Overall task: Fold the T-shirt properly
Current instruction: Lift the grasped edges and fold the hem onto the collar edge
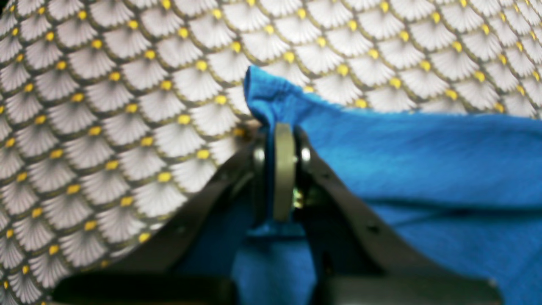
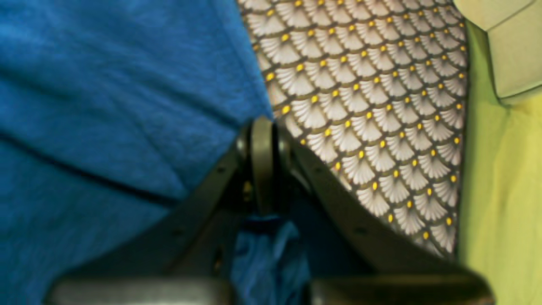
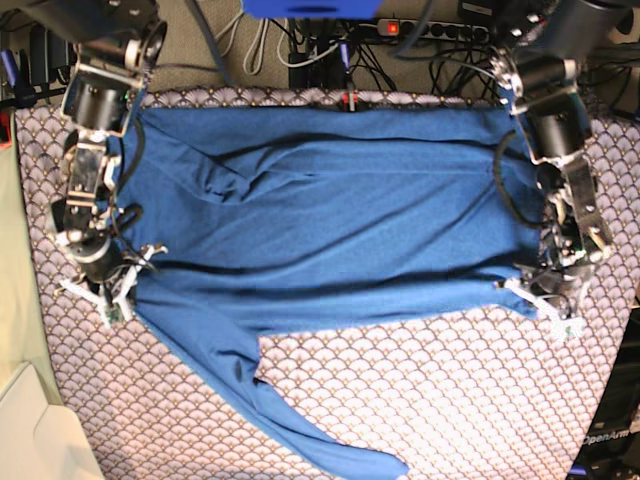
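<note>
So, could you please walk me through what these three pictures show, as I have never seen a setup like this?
It is a robot with two arms working over a table covered in a scallop-patterned cloth. The base picture looks down from above; the other two come from small cameras mounted on each wrist, looking along the grasping part.

Spread across the cloth is a blue long-sleeved T-shirt, with one sleeve trailing toward the near edge.

In the overhead picture, the left end effector is on the right side and the right end effector on the left. Both are shut, each pinching an edge of the shirt. The left wrist picture shows blue fabric bunched up between the closed jaws, and the right wrist picture shows much the same, with something yellow-green beyond the table's edge.
</note>
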Controlling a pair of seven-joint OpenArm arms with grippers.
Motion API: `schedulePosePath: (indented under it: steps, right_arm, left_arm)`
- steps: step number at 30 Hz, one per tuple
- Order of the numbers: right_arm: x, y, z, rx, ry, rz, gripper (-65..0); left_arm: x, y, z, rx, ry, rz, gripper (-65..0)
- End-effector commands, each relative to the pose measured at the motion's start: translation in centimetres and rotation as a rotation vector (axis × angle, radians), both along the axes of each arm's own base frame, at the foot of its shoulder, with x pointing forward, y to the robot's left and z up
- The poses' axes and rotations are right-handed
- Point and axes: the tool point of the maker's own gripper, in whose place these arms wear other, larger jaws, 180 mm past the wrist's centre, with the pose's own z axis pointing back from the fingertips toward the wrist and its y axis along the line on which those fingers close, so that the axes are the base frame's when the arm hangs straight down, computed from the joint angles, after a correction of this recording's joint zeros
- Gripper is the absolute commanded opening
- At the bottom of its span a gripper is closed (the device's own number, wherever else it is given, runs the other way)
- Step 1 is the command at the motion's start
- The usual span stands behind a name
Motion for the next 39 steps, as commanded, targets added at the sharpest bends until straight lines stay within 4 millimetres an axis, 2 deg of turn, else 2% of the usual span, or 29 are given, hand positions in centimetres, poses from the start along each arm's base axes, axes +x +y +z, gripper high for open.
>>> schedulePosePath:
  steps: [1, 4, 6, 9, 13, 15, 18, 21, 23, 27, 31, 35, 39]
  right_arm:
    - [0.8, -0.6, 2.4, -0.016, -0.067, 0.003, -65.0]
    - [-0.4, -0.3, 3.3, 0.020, -0.089, -0.003, -65.0]
    - [-1.3, -1.4, 4.0, -0.006, -0.087, -0.014, -65.0]
    - [-2.5, -1.6, 4.4, -0.029, -0.085, -0.014, -65.0]
    - [-4.2, -0.5, 4.6, -0.031, -0.076, 0.054, -65.0]
    - [-5.2, -1.0, 4.7, -0.044, -0.062, 0.055, -65.0]
    - [-5.6, -1.6, 5.3, -0.065, -0.061, 0.034, -65.0]
    - [-6.7, -2.5, 4.7, -0.077, -0.032, 0.013, -65.0]
    - [-7.0, -3.0, 5.0, -0.085, -0.038, 0.002, -65.0]
    - [-8.3, -3.1, 5.5, -0.073, -0.049, 0.002, -65.0]
    - [-9.4, -3.0, 5.5, -0.073, -0.042, 0.018, -65.0]
    - [-10.1, -3.2, 5.5, -0.086, -0.034, 0.024, -65.0]
    - [-11.0, -3.5, 4.9, -0.091, -0.012, 0.019, -65.0]
  left_arm:
    - [0.9, 0.8, 2.5, 0.026, -0.067, 0.003, -64.5]
    - [0.0, 0.4, 3.3, 0.010, -0.088, -0.004, -64.5]
    - [-0.7, 0.1, 3.7, -0.018, -0.098, -0.012, -64.5]
    - [-1.8, 0.0, 4.1, -0.043, -0.084, -0.025, -64.5]
    - [-3.5, -0.8, 4.8, -0.072, -0.087, -0.053, -64.5]
    - [-4.4, -1.1, 5.0, -0.061, -0.084, -0.067, -64.5]
    - [-5.7, -1.4, 5.0, -0.043, -0.063, -0.081, -64.5]
    - [-6.8, -1.7, 4.9, -0.026, -0.049, -0.093, -64.5]
    - [-7.6, -1.3, 5.1, -0.015, -0.049, -0.083, -64.5]
    - [-8.8, 0.9, 5.7, -0.002, -0.065, -0.023, -64.5]
    - [-9.9, 1.3, 5.1, 0.003, -0.045, -0.016, -64.5]
    - [-10.5, 0.1, 4.4, 0.033, -0.017, -0.124, -64.5]
    - [-11.7, 0.2, 3.3, 0.039, 0.057, -0.153, -64.5]
